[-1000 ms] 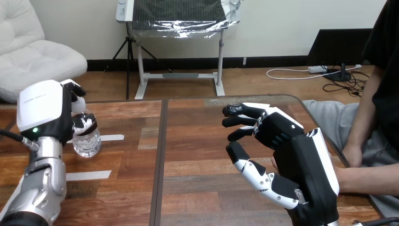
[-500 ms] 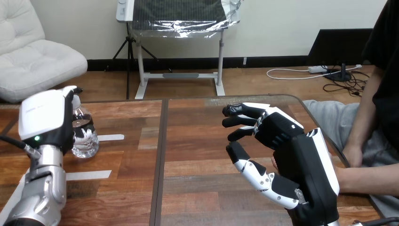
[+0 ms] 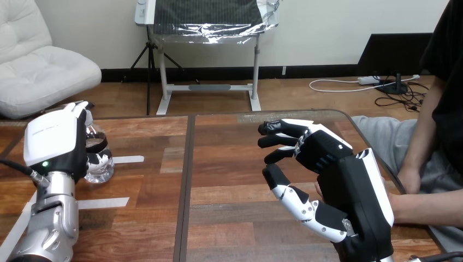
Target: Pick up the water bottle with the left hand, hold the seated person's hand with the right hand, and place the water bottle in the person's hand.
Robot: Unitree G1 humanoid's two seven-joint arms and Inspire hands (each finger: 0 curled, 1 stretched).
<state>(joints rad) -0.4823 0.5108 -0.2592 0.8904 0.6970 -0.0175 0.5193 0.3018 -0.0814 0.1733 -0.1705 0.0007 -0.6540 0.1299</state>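
A clear water bottle (image 3: pixel 101 167) stands on the wooden table (image 3: pixel 229 164) at the left. My left hand (image 3: pixel 54 143) is beside it on the near-left side, its white back toward the camera and its black fingers spread open at the bottle, with the cap showing beside them. At the lower right my right hand (image 3: pixel 333 174) is open, with its fingers (image 3: pixel 281 129) stretched leftward above the table. The person's forearm (image 3: pixel 426 210) reaches in from the right. Their hand (image 3: pixel 317 189) lies behind my right palm, with just a sliver showing. I cannot tell whether the two touch.
Two white tape strips (image 3: pixel 129 159) (image 3: pixel 102 203) lie on the table near the bottle. A dark seam (image 3: pixel 185 180) splits the tabletop. The person's other hand (image 3: pixel 409 180) rests past the table's right edge.
My left hand has sunk a little and turned at the bottle, and its fingers now lie lower on it. The bottle has barely shifted. The right hand and the person's arm have stayed still.
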